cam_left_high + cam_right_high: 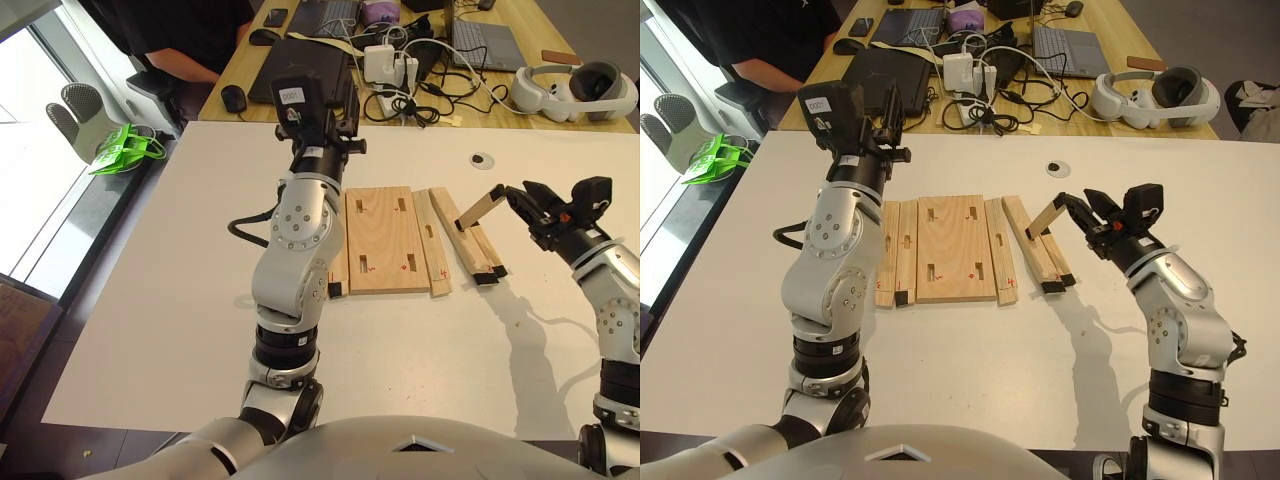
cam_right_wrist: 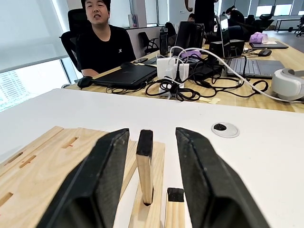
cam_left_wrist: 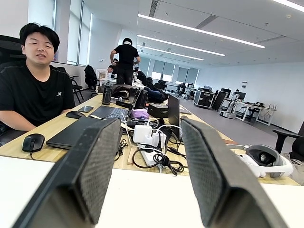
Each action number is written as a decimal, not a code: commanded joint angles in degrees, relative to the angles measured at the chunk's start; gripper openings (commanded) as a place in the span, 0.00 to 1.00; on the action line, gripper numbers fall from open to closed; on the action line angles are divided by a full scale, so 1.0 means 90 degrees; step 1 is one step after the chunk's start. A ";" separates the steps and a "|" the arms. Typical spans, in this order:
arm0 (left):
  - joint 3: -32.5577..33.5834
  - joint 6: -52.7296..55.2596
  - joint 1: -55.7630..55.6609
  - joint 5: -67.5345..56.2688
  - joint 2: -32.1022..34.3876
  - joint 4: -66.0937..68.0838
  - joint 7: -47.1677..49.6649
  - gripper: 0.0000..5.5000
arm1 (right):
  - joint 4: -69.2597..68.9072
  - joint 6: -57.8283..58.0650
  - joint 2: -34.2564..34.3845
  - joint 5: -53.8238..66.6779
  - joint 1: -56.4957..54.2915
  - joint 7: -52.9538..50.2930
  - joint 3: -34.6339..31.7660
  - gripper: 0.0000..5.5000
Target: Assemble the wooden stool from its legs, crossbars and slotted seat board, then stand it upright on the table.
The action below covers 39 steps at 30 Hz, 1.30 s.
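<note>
The slotted seat board (image 1: 385, 238) lies flat mid-table. A wooden bar (image 1: 433, 245) lies along its right edge and another bar (image 1: 897, 255) along its left, beside my left arm. Further right lie two black-tipped legs (image 1: 482, 250). A third leg (image 1: 480, 207) stands tilted with its lower end on them. My right gripper (image 1: 517, 197) is open at its raised end. The right wrist view shows that leg (image 2: 145, 166) in the gap between the fingers (image 2: 97, 185), touching neither. My left gripper (image 1: 320, 100) is held high over the table's far side, open and empty (image 3: 152, 123).
A round cable grommet (image 1: 482, 159) sits in the table behind the parts. Beyond the far edge is a desk with laptops (image 1: 300, 70), a power strip (image 1: 390, 62) with cables, and a headset (image 1: 575, 88). White tabletop (image 1: 150, 300) spreads to the left and front.
</note>
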 commanded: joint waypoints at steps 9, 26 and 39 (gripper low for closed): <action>-0.0192 -0.0048 0.0450 -0.0024 -0.0365 0.0034 0.0175 0.43 | 0.0812 -0.0466 0.0069 -0.0406 -0.0455 0.0239 0.0419 0.33; -0.0139 -0.0070 0.0393 -0.0018 -0.0318 0.0039 0.0239 0.43 | 0.1825 0.0366 -0.0269 -0.0794 -0.1331 0.0476 0.0930 0.07; -0.0199 -0.0167 0.0459 -0.0024 -0.0304 0.0070 0.0286 0.43 | 0.1627 0.0503 -0.0369 -0.0771 -0.1381 0.0865 0.1199 0.07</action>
